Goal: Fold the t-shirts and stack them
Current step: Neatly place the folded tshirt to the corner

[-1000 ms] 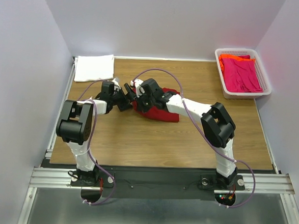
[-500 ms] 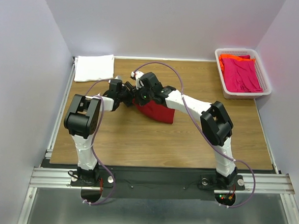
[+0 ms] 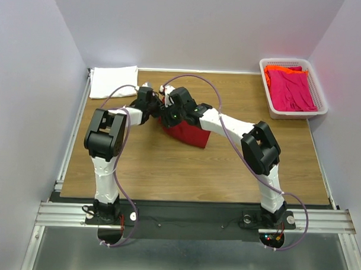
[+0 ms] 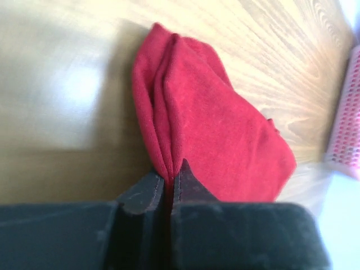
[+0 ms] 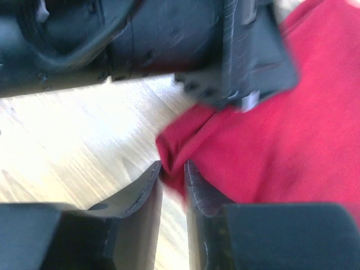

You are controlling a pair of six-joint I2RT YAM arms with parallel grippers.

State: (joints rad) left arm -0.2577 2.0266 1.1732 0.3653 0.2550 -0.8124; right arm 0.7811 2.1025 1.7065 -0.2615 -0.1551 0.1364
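A dark red t-shirt [image 3: 187,134] lies bunched and partly folded at the middle of the table, and it also shows in both wrist views [image 4: 219,135] [image 5: 292,129]. My left gripper [image 3: 156,108] [image 4: 169,172] is shut on a pinched fold at the shirt's left edge. My right gripper [image 3: 168,114] [image 5: 172,169] sits right beside it, its jaws a narrow gap apart with a corner of the red cloth lying loosely between them. A folded white t-shirt [image 3: 114,81] rests at the back left. Pink [image 3: 292,88] and orange [image 3: 277,69] t-shirts lie in the basket.
The white lattice basket [image 3: 320,104] stands at the back right corner against the wall. The two arms meet over the table's middle left, and the left gripper's body [image 5: 169,39] fills the top of the right wrist view. Walls close in the table on three sides.
My left gripper moved toward the back onto the shirt's edge and closed on it. The right gripper's jaws parted slightly. The red shirt has been drawn into a narrower heap.
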